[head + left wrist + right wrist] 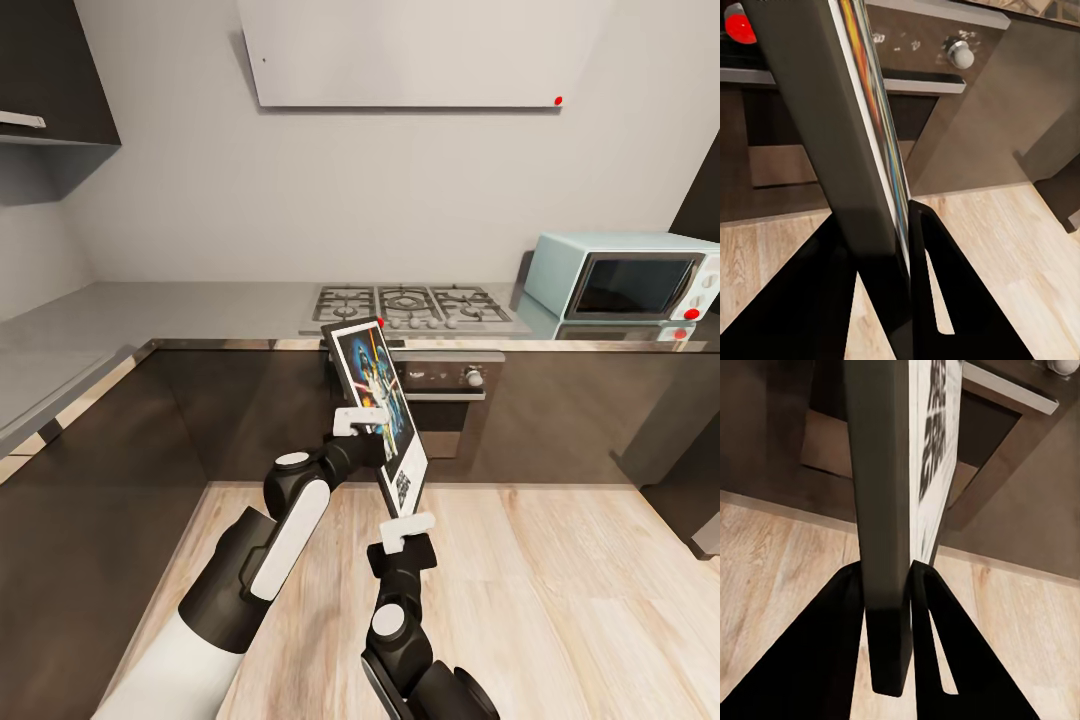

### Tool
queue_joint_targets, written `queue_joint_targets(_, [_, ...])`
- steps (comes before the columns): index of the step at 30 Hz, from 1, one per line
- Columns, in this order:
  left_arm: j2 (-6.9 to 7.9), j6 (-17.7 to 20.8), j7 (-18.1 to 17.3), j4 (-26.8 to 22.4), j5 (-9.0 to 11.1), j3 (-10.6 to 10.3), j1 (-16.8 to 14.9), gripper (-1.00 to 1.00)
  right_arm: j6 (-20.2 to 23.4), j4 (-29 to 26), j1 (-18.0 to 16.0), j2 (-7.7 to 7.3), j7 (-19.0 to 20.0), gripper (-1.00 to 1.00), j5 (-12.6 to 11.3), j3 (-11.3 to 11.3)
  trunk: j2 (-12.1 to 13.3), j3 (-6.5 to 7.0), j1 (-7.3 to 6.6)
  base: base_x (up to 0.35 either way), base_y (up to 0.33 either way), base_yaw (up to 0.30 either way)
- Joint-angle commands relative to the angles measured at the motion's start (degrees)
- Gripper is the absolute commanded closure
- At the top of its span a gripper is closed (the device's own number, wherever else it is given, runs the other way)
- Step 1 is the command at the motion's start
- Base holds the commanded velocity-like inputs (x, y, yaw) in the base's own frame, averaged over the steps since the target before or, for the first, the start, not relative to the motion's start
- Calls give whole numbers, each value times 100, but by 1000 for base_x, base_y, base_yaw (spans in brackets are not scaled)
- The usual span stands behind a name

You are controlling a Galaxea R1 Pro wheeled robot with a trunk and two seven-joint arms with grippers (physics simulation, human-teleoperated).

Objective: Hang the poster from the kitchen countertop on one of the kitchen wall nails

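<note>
The poster (378, 408) hangs tilted in the air in front of the oven, with its dark blue artwork facing right and its white border showing. My left gripper (358, 422) is shut on the poster's left long edge. My right gripper (404, 530) is shut on its lower end. In the left wrist view the poster (862, 135) runs edge-on between the black fingers of the left gripper (885, 225). The right wrist view has the poster (881, 472) pinched the same way by the right gripper (886, 577). The grey kitchen countertop (200, 300) lies behind. A tiny dark dot like a wall nail (264, 59) sits high up on a pale panel.
A steel gas hob (405, 305) is set in the worktop above the oven (445, 385). A pale blue microwave (625, 275) stands at the right. Dark cabinets run along the left, with a dark wall cupboard (50, 70) above. Wooden floor (560, 590) spreads below.
</note>
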Motion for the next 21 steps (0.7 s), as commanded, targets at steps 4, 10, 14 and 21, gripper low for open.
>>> queue_joint_targets(4, [-4,-37,44,-8,599,-10,-8,-100,-48,2,-3,2,3,100,-111,33,-3,-5,0,0,0,0])
queue_joint_targets(10, [-4,-33,44,-5,610,-11,-8,-100,-48,2,-3,2,3,100,-111,33,-3,-5,0,0,0,0])
queue_joint_targets(14, [-4,-27,44,-5,610,-10,-8,-100,-48,1,-3,2,3,100,-109,33,-3,-5,0,0,0,0])
queue_joint_targets(21, [-4,-25,36,-10,610,1,-8,-100,-48,2,-3,2,3,100,-108,33,-3,-5,0,0,0,0])
